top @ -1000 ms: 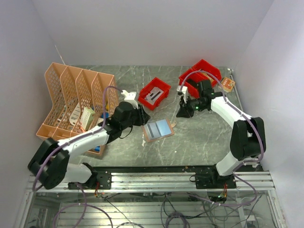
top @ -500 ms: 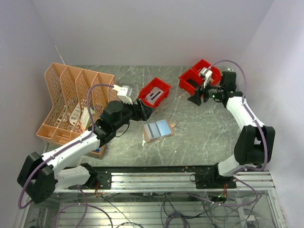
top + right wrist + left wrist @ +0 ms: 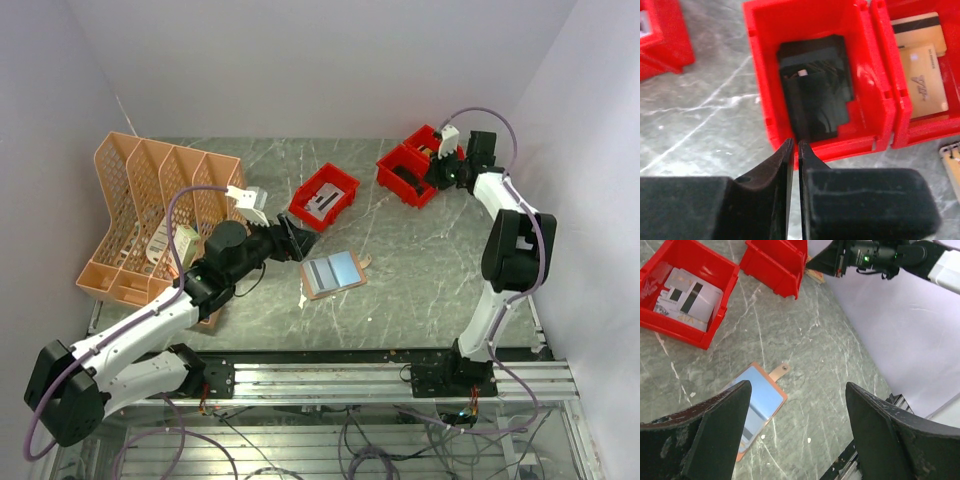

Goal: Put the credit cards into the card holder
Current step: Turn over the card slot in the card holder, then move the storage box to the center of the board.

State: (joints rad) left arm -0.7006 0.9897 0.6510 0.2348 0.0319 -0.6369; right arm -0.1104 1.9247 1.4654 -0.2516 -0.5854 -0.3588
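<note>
Card holder (image 3: pixel 780 371) near left pincer (image 3: pixel 797 387), apart.

The stone-look tabletop (image 3: pixel 420 270) is grey marble veined with thin white lines. The folding leather-like card holder (image 3: pixel 779 372) is tan-brown. On it lie a light blue plastic card (image 3: pixel 759 399) and a whitish-grey plastic card (image 3: pixel 319 274) crossed by dark stripes. The perforated mesh file rack (image 3: pixel 150 195) is peach. The plastic bins are bright red: one bin (image 3: pixel 675 330) holds a white card (image 3: pixel 687 297) with black blocks, a second bin (image 3: pixel 760 60) a glossy black item (image 3: pixel 815 95), and a third bin (image 3: pixel 925 135) tan cards (image 3: pixel 922 80), one dark-striped.
</note>
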